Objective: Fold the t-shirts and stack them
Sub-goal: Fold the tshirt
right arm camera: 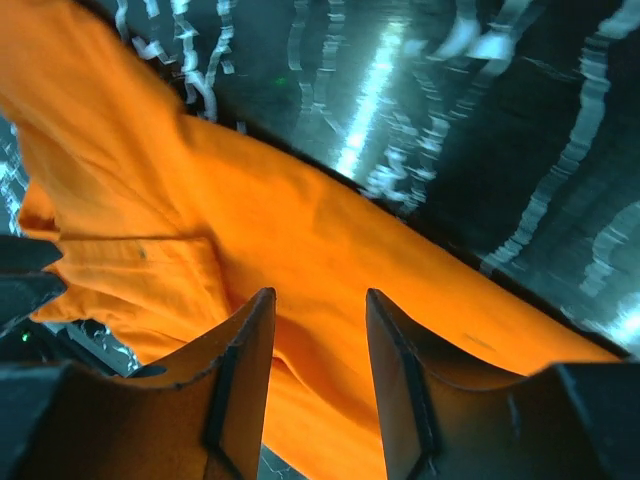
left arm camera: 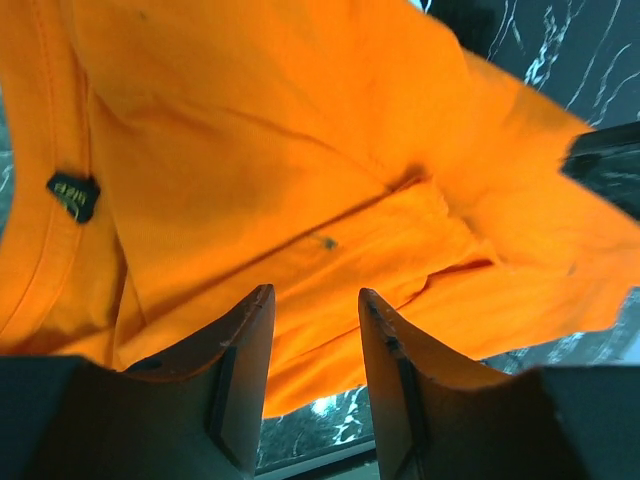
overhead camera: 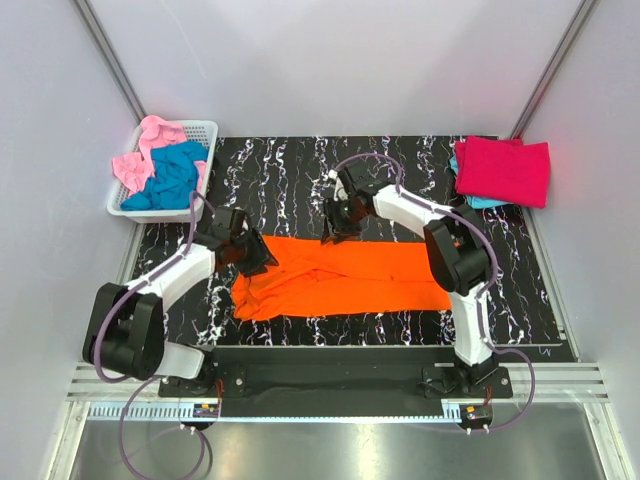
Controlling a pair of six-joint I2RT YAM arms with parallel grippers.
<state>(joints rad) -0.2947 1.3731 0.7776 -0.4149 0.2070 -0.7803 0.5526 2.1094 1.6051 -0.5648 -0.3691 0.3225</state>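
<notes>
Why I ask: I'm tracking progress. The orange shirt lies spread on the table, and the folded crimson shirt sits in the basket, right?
Not quite: the top view shows the folded crimson shirt on the table, at its far right corner, not in the basket. The orange shirt is as you say.

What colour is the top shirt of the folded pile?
The shirt is crimson-pink, clearest in the top external view.

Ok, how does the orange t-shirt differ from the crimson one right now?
The orange t-shirt lies mid-table as a long strip, rumpled at its left end; the crimson t-shirt is a compact folded rectangle at the far right corner. The orange one rests directly on the table; the crimson one sits on a teal garment peeking out beneath. Both are plain, solid-coloured cloth.
</notes>
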